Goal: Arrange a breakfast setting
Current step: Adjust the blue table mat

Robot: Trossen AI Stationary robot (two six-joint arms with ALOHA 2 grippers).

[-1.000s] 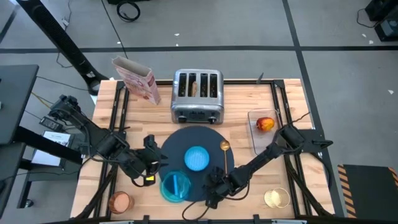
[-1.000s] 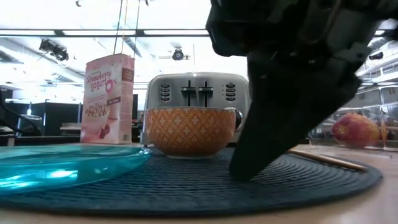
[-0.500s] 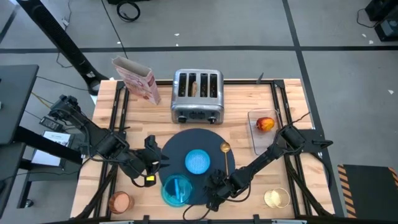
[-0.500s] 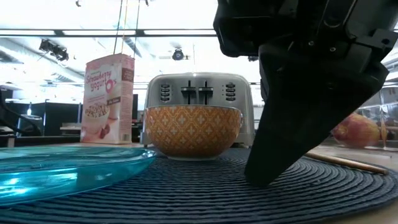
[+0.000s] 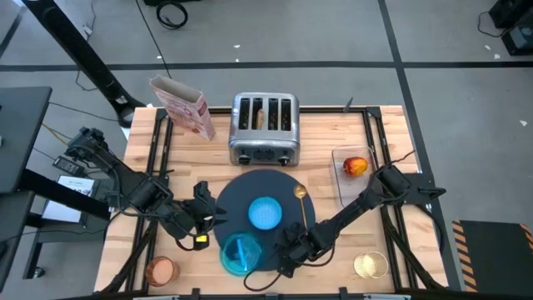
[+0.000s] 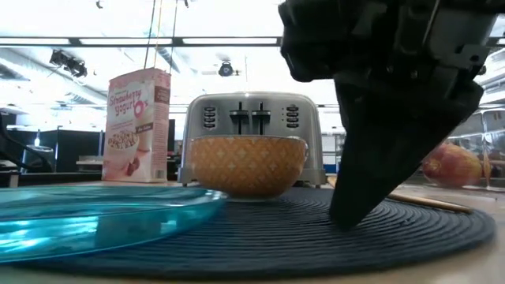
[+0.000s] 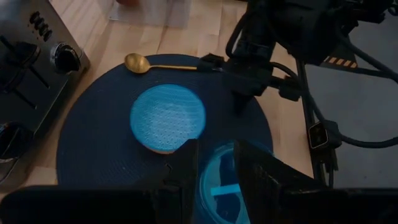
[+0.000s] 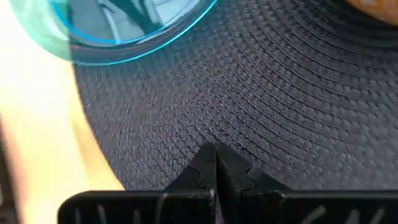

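Since a second ago the teal plate [image 5: 240,252] has slid rightward along the bench's front edge, farther onto the round navy mat [image 5: 250,190], and the right gripper [image 5: 291,247] has shifted right with it. That gripper, fingers pressed shut with nothing between them, tips down on the mat's front part just beside the plate; the left gripper [image 5: 209,215], half parted and holding nothing, hovers off the mat's left edge. One blue bowl [image 5: 265,213] sits mid-mat, one gold spoon [image 5: 301,203] at its right; one copper cup [image 5: 161,270] stands at the front-left corner, one red-orange fruit [image 5: 356,166] by the right edge, and one toaster [image 5: 264,127] and one pink cereal box [image 5: 183,107] at the back.
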